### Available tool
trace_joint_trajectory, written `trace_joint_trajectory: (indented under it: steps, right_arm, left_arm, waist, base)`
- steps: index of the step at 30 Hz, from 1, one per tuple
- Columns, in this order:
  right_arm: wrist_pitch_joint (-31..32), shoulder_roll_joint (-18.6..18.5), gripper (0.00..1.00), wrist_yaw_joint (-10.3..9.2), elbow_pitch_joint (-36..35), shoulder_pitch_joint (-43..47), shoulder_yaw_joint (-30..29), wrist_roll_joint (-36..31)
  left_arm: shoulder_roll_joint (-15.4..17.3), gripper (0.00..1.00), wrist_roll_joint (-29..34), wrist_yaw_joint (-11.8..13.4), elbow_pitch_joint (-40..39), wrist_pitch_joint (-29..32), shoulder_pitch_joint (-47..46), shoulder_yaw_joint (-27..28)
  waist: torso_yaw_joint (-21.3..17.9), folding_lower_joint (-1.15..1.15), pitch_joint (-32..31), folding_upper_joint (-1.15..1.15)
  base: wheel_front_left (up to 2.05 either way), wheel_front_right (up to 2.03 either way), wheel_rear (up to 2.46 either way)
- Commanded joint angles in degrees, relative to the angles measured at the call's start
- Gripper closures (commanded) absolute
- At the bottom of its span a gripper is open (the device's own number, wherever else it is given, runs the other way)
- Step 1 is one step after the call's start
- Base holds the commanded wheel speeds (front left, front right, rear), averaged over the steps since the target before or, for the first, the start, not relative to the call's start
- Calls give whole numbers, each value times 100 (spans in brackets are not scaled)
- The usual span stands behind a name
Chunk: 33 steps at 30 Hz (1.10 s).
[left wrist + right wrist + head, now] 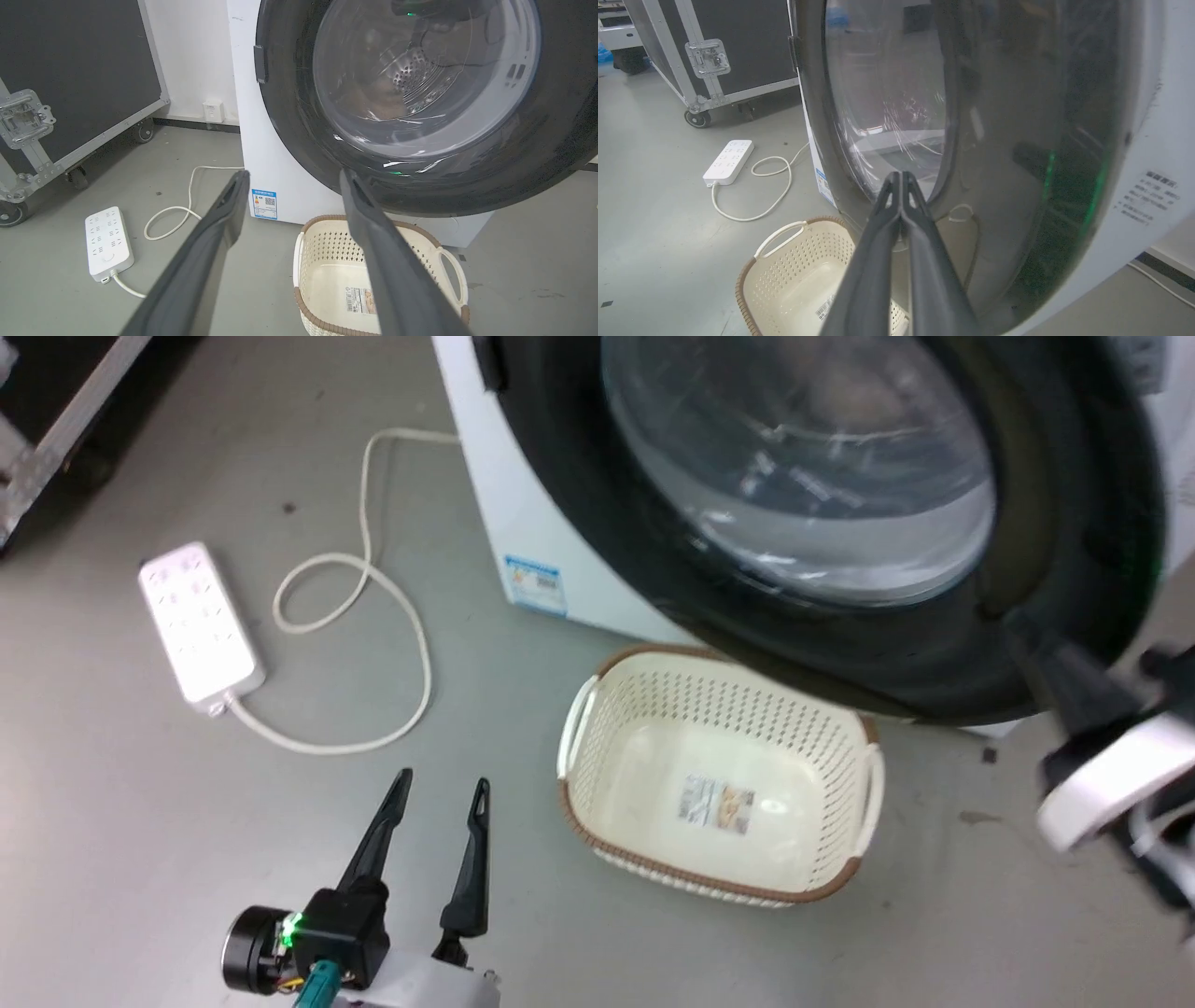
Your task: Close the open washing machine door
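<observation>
White washing machine (509,495), its black-rimmed washing machine door (1074,551) lying across its front; cream laundry basket (719,705) on the floor (112,821) just before it, label (717,805) on its bottom; white power strip (198,621); right pincer (901,176) pinched together, empty, tips at the door; left pincer (442,782) spread, empty.

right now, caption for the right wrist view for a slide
Shut right gripper at the washing machine door, laundry basket below
</observation>
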Motion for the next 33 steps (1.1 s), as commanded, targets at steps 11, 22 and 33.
trace_joint_trajectory:
  steps: [11, 22, 33]
  right_arm:
    - [295, -828, 100, 5, 1636, -2098, -255, 687]
    - [-176, -225, 100, 5, 2996, -2839, -356, 375]
    - [-893, 313, 0, 5, 2164, -900, -90, 210]
  left_arm:
    - [-117, 0, 71, 4, -2, -25, -430, -161]
    - [-132, 0, 78, 32, 93, -25, -504, -186]
    - [-133, 0, 50, -153, 248, -25, -197, 120]
  waist:
    - [386, -1, 775, -1]
    - [191, -1, 537, -1]
    - [-394, -1, -490, -1]
  base:
    - [0, 0, 0]
    - [0, 0, 0]
    - [0, 0, 0]
